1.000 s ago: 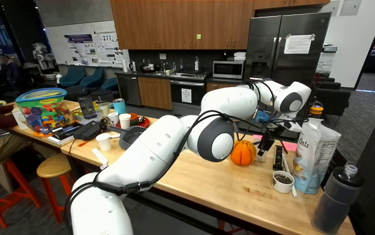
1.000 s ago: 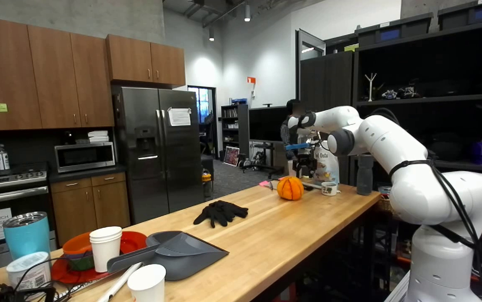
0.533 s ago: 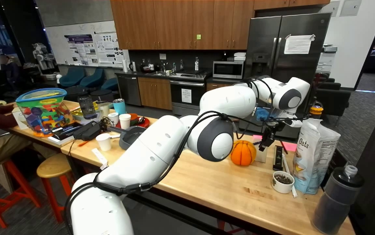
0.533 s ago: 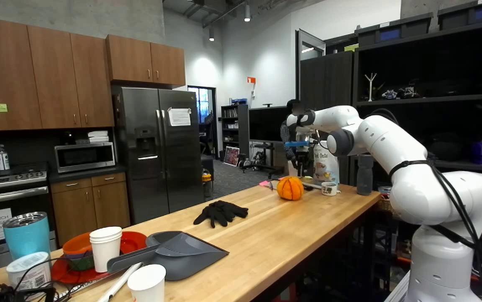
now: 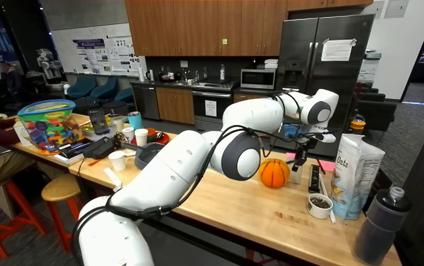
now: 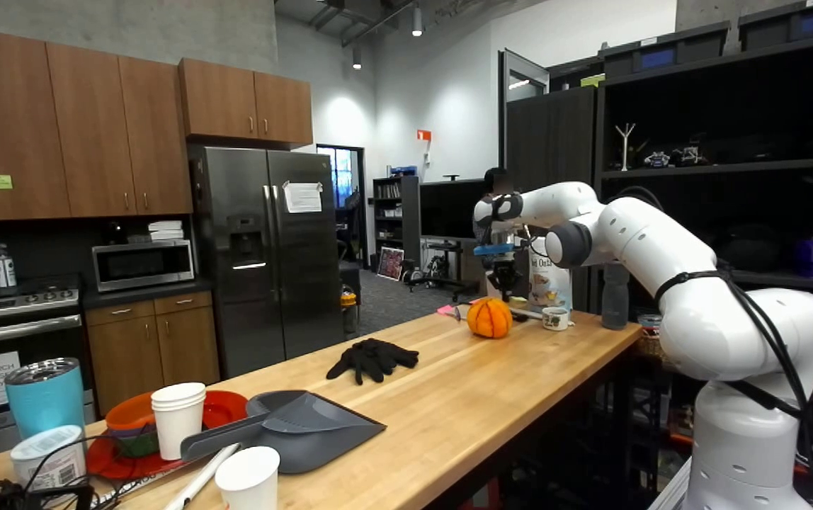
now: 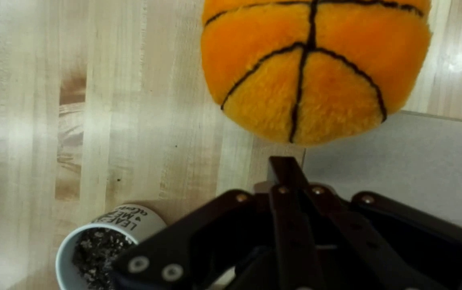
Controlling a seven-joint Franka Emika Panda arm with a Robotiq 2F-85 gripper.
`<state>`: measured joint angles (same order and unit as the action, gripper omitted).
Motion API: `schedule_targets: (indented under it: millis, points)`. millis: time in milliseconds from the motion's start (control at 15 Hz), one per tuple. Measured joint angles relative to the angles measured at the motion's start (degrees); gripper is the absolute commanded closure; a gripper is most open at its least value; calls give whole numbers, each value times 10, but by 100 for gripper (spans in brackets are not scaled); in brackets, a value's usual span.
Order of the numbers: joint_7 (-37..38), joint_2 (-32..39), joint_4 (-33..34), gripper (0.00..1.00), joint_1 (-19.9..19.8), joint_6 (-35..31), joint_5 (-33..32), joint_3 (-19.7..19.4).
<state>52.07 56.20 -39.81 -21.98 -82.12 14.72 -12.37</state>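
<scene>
In the wrist view the frame cut off the top of the orange plush ball (image 7: 335, 80), which rested on the tabletop (image 6: 442, 397) near the fingers (image 7: 289, 177). These were together, dark and blurred, covering part of a flat grey piece (image 7: 396, 173) that was hard to identify. A white cup (image 7: 146, 219), also cropped, bore the words "LEAF", "ME" and "alone"; a tall bag (image 5: 352, 177) read "Oats". A wide stretch of tabletop lay between the ball and the edge nearest the robot base (image 6: 739, 453).
</scene>
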Motion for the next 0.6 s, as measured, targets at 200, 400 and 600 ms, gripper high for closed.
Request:
schedule_targets:
  millis: [200, 400, 600]
  points:
    - [0, 0, 4, 100, 14, -13, -12, -1]
    - [0, 0, 12, 100, 26, -24, -22, -1]
    - [3, 0, 15, 100, 29, -23, -28, -4]
